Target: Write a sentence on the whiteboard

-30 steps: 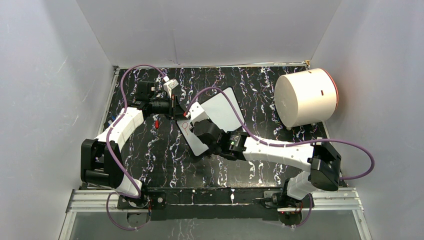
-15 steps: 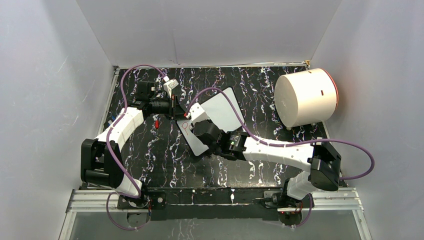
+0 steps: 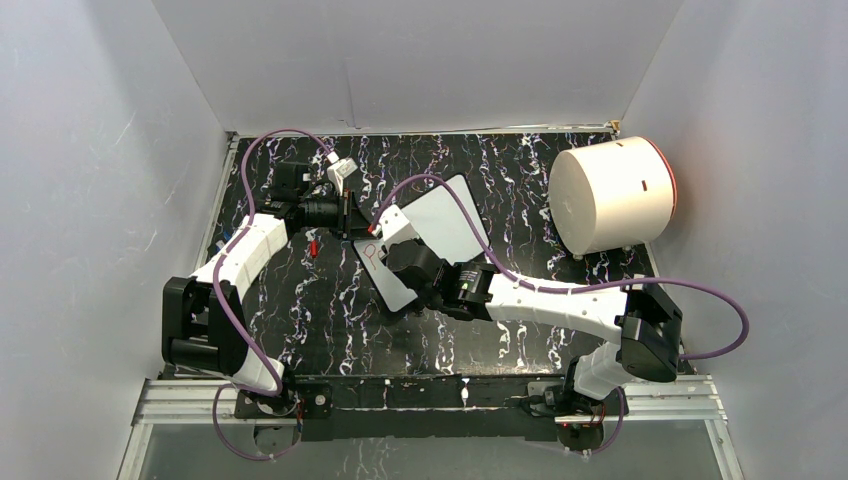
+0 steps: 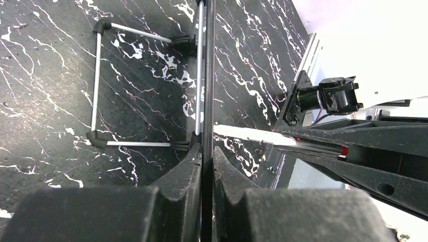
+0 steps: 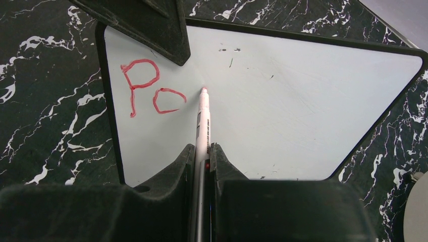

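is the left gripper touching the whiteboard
Touching. Left wrist view: the left gripper is clamped on the whiteboard, seen edge-on, its black frame pinched between the jaws.

Right gripper [image 5: 202,149], clamping marker [image 5: 203,118], is holding still over whiteboard [image 5: 303,101] in top view.

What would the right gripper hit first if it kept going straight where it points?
The whiteboard: the marker in the right gripper has its tip at or just above the surface, right of the red letters.
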